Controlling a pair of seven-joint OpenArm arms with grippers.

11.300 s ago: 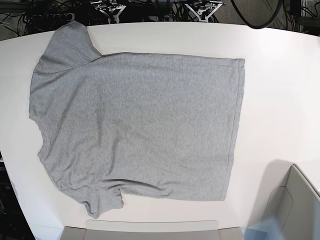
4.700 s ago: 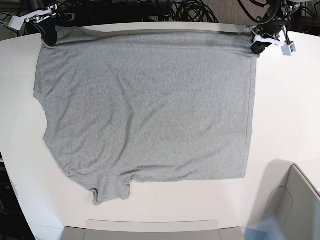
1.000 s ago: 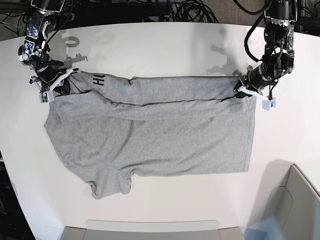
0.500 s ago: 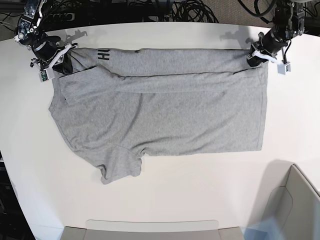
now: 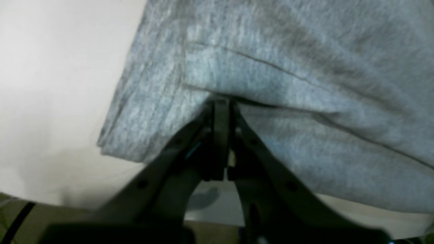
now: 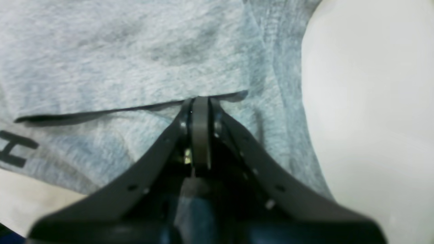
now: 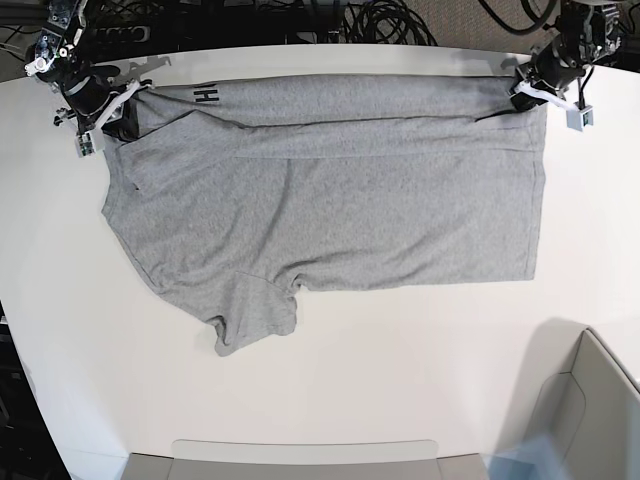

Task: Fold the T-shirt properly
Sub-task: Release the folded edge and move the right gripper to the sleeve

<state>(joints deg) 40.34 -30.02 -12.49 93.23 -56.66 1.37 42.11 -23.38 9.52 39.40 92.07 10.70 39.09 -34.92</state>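
In the left wrist view the left claw (image 5: 221, 112) is pinched tight on a folded edge of the heather-grey T-shirt (image 5: 291, 88), the cloth bunching just above the tips and spreading up and to the right; a bare strip of white tabletop (image 5: 51, 84) lies to the left. In the right wrist view the right claw (image 6: 200, 108) is likewise clamped on a doubled layer of the T-shirt (image 6: 135, 61), at the edge of a flap, with part of a black letter (image 6: 13, 150) at the lower left and white tabletop (image 6: 366, 112) to the right. In the base view the T-shirt (image 7: 340, 210) lies spread across the tabletop (image 7: 400, 390), its far edge folded over in a band that shows black lettering (image 7: 207, 95); the right claw (image 7: 112, 112) holds the band's end at the upper left, the left claw (image 7: 527, 92) the end at the upper right. One sleeve (image 7: 250, 320) points toward the near side. Dark cables (image 7: 380, 20) crowd behind the tabletop, and a grey bin (image 7: 585, 410) sits at the lower right.
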